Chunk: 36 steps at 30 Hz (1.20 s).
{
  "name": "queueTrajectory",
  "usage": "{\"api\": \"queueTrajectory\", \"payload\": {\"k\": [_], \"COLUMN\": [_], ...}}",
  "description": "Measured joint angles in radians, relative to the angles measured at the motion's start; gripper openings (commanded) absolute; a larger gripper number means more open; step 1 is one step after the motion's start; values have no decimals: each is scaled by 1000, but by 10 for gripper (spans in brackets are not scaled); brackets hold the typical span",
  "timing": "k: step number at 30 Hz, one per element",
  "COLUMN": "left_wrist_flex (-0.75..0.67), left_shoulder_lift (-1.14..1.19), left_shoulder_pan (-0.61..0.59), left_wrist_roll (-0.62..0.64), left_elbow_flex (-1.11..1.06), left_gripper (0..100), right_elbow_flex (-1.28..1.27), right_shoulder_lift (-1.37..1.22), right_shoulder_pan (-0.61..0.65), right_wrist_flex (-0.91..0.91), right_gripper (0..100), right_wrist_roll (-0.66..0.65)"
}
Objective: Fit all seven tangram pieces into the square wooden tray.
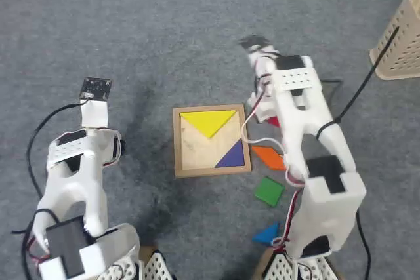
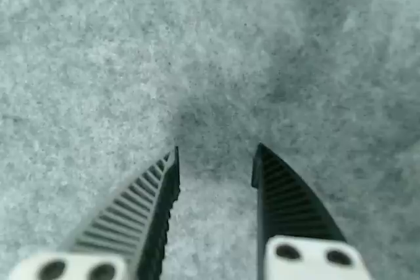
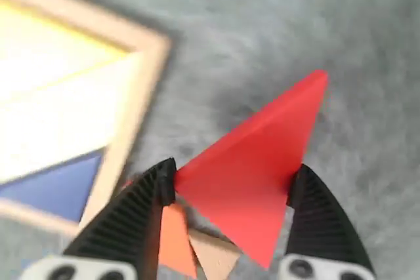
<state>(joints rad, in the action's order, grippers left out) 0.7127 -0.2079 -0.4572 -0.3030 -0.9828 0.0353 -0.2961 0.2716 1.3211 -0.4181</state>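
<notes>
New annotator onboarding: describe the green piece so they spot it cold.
Start at the square wooden tray mid-table. Off its lower right corner in the high view, the green piece lies between the orange piece and the blue triangle. It's the only green one.

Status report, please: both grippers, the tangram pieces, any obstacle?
Left gripper open over bare mat. Right gripper shut on red triangle, beside tray. Tray holds yellow triangle, purple triangle; orange piece, green square, blue triangle outside. Nothing blocks tray.
</notes>
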Motion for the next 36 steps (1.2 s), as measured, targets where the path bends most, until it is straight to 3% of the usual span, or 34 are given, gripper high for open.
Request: {"api": "queueTrajectory", "payload": {"k": [11,16,21,24,28,33,36], "left_wrist_flex": [0,0,0,0,0,0,0], "left_shoulder_lift": [0,0,0,0,0,0,0], "left_shoulder_pan": [0,0,0,0,0,0,-2], "left_wrist_roll": [0,0,0,0,0,0,0], "left_elbow_flex": [0,0,0,0,0,0,0], "left_gripper": [178,178,178,178,178,178,178], "right_elbow_flex": [0,0,2,77,213,365,470], "right_shoulder_lift": [34,34,34,34,-9,-235,-350], "right_shoulder_pan": [299,350,338,259,129,89,72], "right_wrist_flex": [23,23,21,-43,-103,-100,-95], "right_gripper": [147,147,148,151,151,148,148], "right_wrist_roll": [-420,-563,-597,-509,-215,28,89]}}
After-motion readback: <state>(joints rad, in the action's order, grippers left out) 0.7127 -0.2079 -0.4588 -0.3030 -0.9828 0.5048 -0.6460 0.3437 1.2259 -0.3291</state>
